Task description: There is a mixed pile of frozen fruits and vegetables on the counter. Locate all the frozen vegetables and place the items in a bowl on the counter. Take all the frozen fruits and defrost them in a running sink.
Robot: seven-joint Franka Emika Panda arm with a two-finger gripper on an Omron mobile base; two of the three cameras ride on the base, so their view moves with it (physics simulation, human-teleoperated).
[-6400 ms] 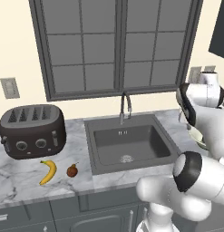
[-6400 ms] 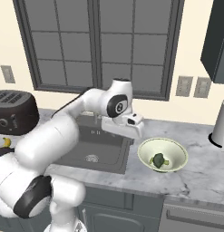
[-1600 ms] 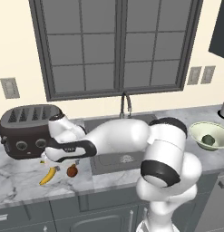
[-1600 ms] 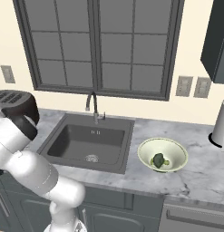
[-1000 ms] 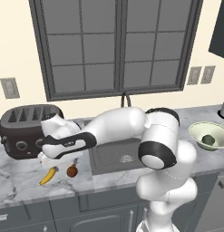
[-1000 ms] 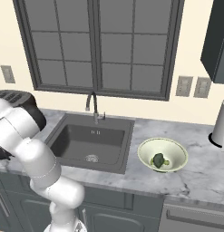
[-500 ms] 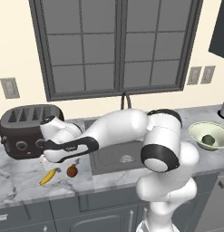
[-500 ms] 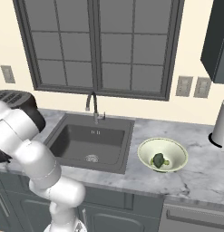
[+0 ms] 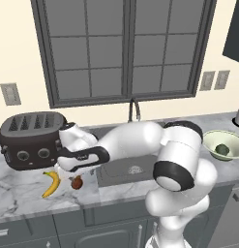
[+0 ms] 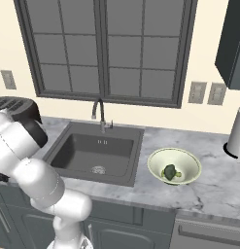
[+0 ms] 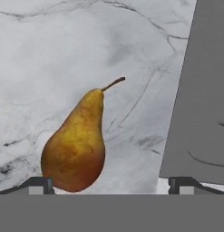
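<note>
Grey-paned window [image 9: 126, 48] fills the cream wall above a veined marble worktop [image 10: 209, 192]. Sink [image 10: 94, 153] sits mid-worktop, toaster [image 9: 31, 140] at the left end, bowl [image 10: 175, 168] with broccoli [image 10: 170, 172] toward the right. Near the front edge lie banana [image 9: 51, 184] and pear [image 11: 77, 145], the pear between the released fingers [image 11: 38, 185].

Golden-brown pear [image 11: 76, 145], yellow banana [image 9: 52, 184], grey-veined white marble counter [image 11: 50, 50].

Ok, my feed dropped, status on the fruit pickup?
Gripper open, over the pear, not gripping. Banana on counter beside it. Broccoli in bowl. Nothing blocking.
</note>
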